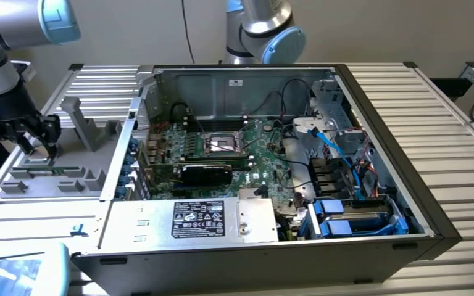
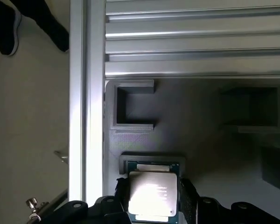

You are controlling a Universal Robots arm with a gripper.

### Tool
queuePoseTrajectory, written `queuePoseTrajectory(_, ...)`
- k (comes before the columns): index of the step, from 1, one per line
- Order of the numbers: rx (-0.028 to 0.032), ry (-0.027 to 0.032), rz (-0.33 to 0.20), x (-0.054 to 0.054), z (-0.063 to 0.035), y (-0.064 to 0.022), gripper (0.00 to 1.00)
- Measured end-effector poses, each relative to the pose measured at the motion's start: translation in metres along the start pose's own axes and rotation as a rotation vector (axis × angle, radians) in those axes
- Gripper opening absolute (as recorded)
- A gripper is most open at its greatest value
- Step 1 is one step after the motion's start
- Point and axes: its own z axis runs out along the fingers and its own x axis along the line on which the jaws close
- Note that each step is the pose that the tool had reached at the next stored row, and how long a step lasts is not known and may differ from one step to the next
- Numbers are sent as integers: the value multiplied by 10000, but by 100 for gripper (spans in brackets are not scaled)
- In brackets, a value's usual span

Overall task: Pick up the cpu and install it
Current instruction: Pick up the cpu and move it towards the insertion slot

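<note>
The cpu (image 2: 153, 193), a flat square chip with a shiny silver top and a greenish edge, sits between my dark fingers (image 2: 122, 195), which press against its two opposite sides. My gripper (image 2: 154, 201) is shut on it, just over a shallow recess of the grey holder (image 2: 200, 140). In the exterior view my gripper (image 1: 39, 150) hangs low over the same grey holder (image 1: 52, 179) at the exterior view's left, outside the computer case. The silver socket frame (image 1: 223, 145) lies open on the motherboard inside the case.
The open computer case (image 1: 418, 185) holds a graphics card (image 1: 204, 172), blue cables (image 1: 336, 154) and a labelled silver power supply (image 1: 200, 219). A grey upright bracket (image 1: 84, 123) stands behind the holder. A second arm (image 1: 261, 31) is at the back. The ribbed metal table (image 1: 459, 123) surrounds the case.
</note>
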Motion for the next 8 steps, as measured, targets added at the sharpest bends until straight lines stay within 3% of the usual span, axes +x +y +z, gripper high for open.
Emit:
queuePoseTrajectory(4, 4, 59, 1, 2, -3, 0, 56)
queuePoseTrajectory(8, 3, 64, 1, 1, 7, -1, 56)
